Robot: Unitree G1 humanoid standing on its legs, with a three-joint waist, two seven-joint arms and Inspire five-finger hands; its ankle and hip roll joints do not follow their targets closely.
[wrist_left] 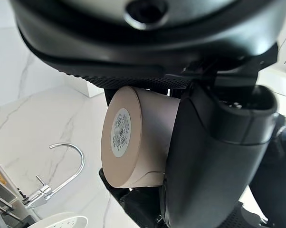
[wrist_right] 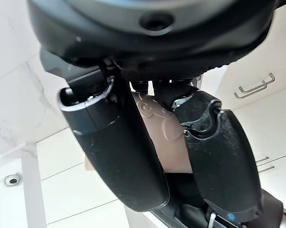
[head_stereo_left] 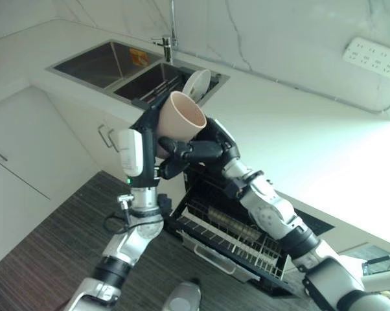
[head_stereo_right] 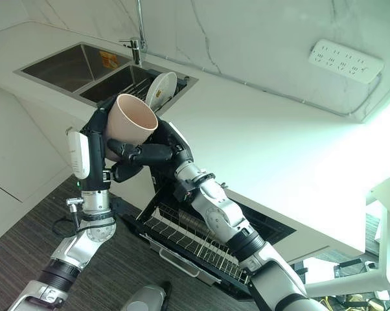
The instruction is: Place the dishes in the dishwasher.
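Note:
A beige cup (head_stereo_left: 182, 116) is held up in the air in front of the sink, tilted with its open mouth facing up and to the right. My left hand (head_stereo_left: 145, 129) wraps its side from the left, fingers curled round it; the left wrist view shows the cup (wrist_left: 133, 137) with a label on its base. My right hand (head_stereo_left: 201, 150) is at it from below and the right, and its fingers (wrist_right: 119, 152) are still spread open. Below them the dishwasher (head_stereo_left: 234, 240) stands open with its wire rack pulled out.
A white plate (head_stereo_left: 196, 84) leans in the right basin of the double sink (head_stereo_left: 98, 61), behind the cup. A tap (head_stereo_left: 164, 45) stands at the sink's back. The white counter (head_stereo_left: 298, 136) runs right, with a wall socket (head_stereo_left: 376, 58) above. Cabinet handles (head_stereo_left: 106, 137) are at the left.

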